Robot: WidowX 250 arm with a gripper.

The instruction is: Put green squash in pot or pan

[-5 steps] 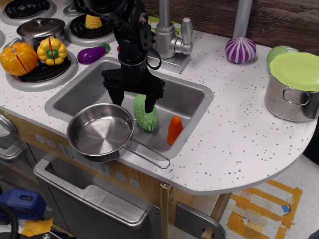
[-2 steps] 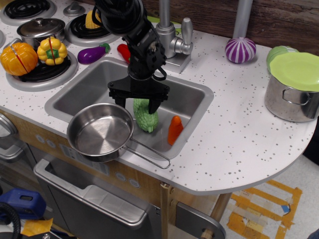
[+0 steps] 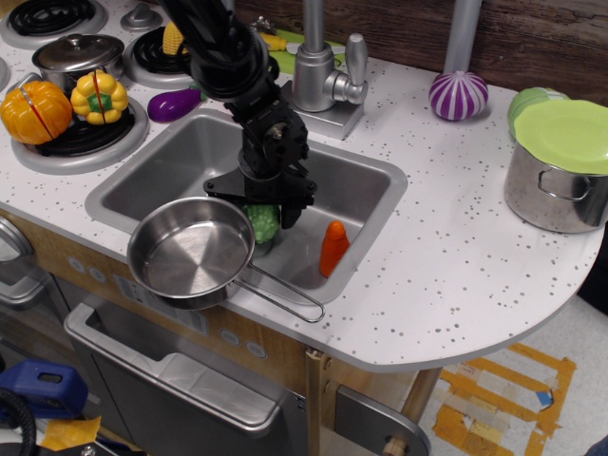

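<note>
With the gripper (image 3: 263, 220) low in the sink (image 3: 356, 180) and its fingers straddling the squash (image 3: 263, 224) just beside the pan (image 3: 190, 252), I cannot tell if they pinch yet; its bumpy skin could slip, or a finger could knock the pan's rim.

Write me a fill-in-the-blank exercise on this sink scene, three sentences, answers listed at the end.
1. The gripper is lowered over the green squash inside the ____.
2. The steel pan holds ____ inside it.
3. The toy standing right of the green squash in the sink has the colour ____.

Answers: sink; nothing; orange
</note>
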